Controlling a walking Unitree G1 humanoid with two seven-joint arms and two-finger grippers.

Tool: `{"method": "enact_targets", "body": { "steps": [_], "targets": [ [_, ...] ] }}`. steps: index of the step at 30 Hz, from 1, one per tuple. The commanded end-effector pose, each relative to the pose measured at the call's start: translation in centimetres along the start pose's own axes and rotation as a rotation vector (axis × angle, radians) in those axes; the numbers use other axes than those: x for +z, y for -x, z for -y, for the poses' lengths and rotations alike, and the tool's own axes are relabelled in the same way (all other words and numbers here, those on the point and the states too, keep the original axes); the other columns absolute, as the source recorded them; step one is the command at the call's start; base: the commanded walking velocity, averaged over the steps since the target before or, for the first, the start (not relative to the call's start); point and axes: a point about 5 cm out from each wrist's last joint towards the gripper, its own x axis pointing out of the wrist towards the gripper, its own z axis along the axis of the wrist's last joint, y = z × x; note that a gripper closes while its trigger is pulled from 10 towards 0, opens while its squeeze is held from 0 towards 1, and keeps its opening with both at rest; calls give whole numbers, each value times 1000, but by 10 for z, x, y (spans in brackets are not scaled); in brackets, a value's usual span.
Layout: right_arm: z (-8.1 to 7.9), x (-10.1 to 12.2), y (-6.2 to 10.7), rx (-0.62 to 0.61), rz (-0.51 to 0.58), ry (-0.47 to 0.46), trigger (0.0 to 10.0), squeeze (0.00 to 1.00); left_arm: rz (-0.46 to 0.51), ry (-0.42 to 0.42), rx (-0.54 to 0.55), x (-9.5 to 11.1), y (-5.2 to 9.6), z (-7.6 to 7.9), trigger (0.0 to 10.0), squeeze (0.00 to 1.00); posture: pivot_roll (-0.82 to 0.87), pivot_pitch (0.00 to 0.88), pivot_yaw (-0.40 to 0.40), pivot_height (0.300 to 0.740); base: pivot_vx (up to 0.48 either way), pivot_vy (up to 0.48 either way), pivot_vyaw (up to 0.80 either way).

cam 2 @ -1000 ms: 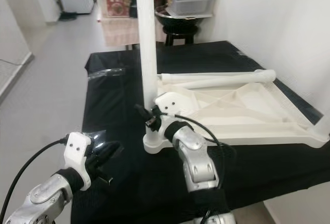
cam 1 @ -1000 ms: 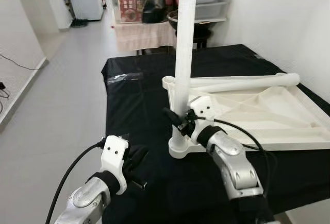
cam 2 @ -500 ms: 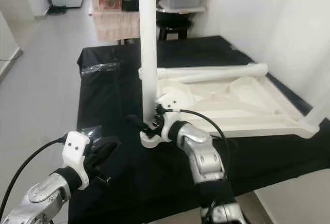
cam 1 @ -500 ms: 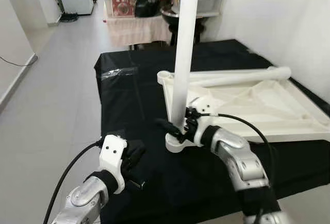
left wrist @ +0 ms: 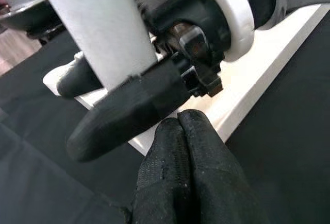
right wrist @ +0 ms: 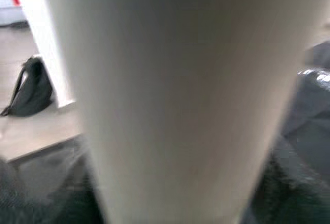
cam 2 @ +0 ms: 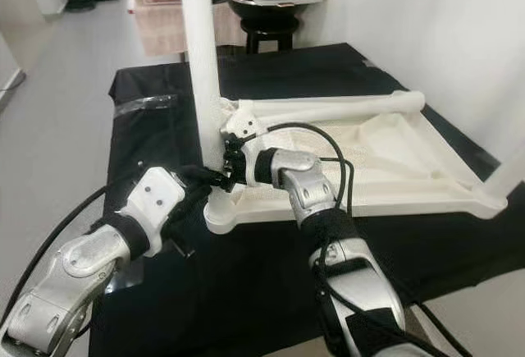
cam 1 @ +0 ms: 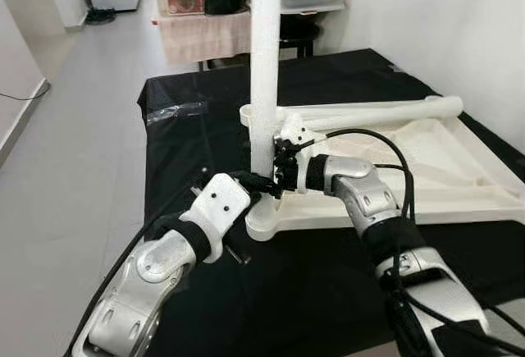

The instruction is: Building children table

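Leg [cam 1: 264,61] upright in corner socket of upturned tabletop [cam 1: 459,185] on black cloth [cam 1: 189,144]. My right gripper [cam 1: 267,183] clamped on leg base. Left gripper [left wrist: 180,126] fingers pressed together, tips just beside that corner.

A broad white leg [right wrist: 180,95] stands very close to the camera, blurred, running from top to bottom of the right wrist view and wider at the top. Behind it on one side lies a pale floor [right wrist: 36,131] with a dark bag [right wrist: 31,92] slumped against a white wall [right wrist: 41,44]. On the other side, black cloth [right wrist: 309,110] shows.
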Motion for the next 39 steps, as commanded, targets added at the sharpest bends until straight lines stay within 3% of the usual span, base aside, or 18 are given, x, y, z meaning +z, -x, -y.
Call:
{"method": "enact_targets", "body": {
  "steps": [1, 5, 11, 14, 15, 16, 17, 18, 19, 20, 21, 29, 30, 32, 33, 34, 35, 39],
  "targets": [
    [-4, -6, -3, 76, -39, -1, 0, 0, 13, -2, -16, 7, 1, 3, 10000, 0, 66, 33, -34, 740, 0, 0, 0],
    [-4, -14, 2, 130, -80, 5, 0, 0, -5, 16, -7, 5, 3, 5, 10000, 0, 61, 37, -35, 740, 0, 0, 0],
    [1, -25, 10, 53, -95, -11, 0, 0, -59, 42, 2, -6, 6, 7, 10000, 0, 53, 46, -31, 740, 0, 0, 0],
    [5, -36, 21, -170, -94, -48, 0, 0, -99, 88, 30, -17, 11, 6, 10000, 0, 40, 55, -37, 740, 0, 0, 0],
    [5, -45, 23, -389, -98, -84, 0, 0, -119, 108, 47, -23, 14, 5, 10000, 0, 36, 61, -50, 740, 0, 0, 0],
    [5, -45, 23, -389, -98, -84, 0, 0, -119, 108, 47, -23, 14, 5, 10000, 0, 36, 61, -50, 740, 0, 0, 0],
    [4, -51, 26, -547, -107, -110, 0, 0, -132, 120, 59, -27, 16, 5, 10000, 0, 36, 61, -50, 740, 0, 0, 0],
    [4, -51, 26, -547, -107, -110, 0, 0, -132, 120, 59, -27, 16, 5, 10000, 0, 36, 61, -50, 740, 0, 0, 0],
    [-25, -64, 26, -576, -116, -157, 0, 0, -159, 138, 81, -35, 20, 3, 10000, 0, 30, 75, -46, 740, 0, 0, 0],
    [-25, -64, 26, -576, -116, -157, 0, 0, -159, 138, 81, -35, 20, 3, 10000, 0, 30, 75, -46, 740, 0, 0, 0],
    [-47, -70, 30, -606, -134, -151, 0, 0, -182, 156, 102, -43, 23, 1, 10000, 0, 10, 67, -31, 740, 0, 0, 0],
    [-49, -66, 34, -545, -122, -179, 0, 0, -222, 209, 138, -60, 21, -2, 10000, 0, -7, 42, -33, 740, 0, 0, 0],
    [-51, -63, 34, -515, -125, -172, 2118, 0, -225, 225, 152, -62, 21, -2, 10000, 0, -12, 41, -35, 740, 0, 0, 0],
    [-53, -61, 34, -500, -125, -170, 2118, 0, -227, 236, 163, -63, 22, -3, 10000, 0, -13, 41, -37, 740, 0, 0, 0],
    [-54, -56, 36, -491, -116, -175, 10000, 67, -231, 249, 179, -66, 24, -2, 10000, 0, -16, 41, -44, 740, 0, 0, 0],
    [-54, -56, 36, -491, -116, -175, 10000, 67, -231, 249, 179, -66, 24, -2, 10000, 0, -16, 41, -44, 740, 0, 0, 0],
    [-54, -51, 39, -482, -98, -181, 10000, 1000, -234, 260, 190, -67, 24, -2, 10000, 0, -24, 41, -48, 740, 0, 0, 0],
    [-57, -41, 46, -452, -51, -205, 10000, 1000, -233, 275, 211, -70, 26, -1, 10000, 0, -32, 43, -47, 740, 0, 0, 0]
  ]
}}
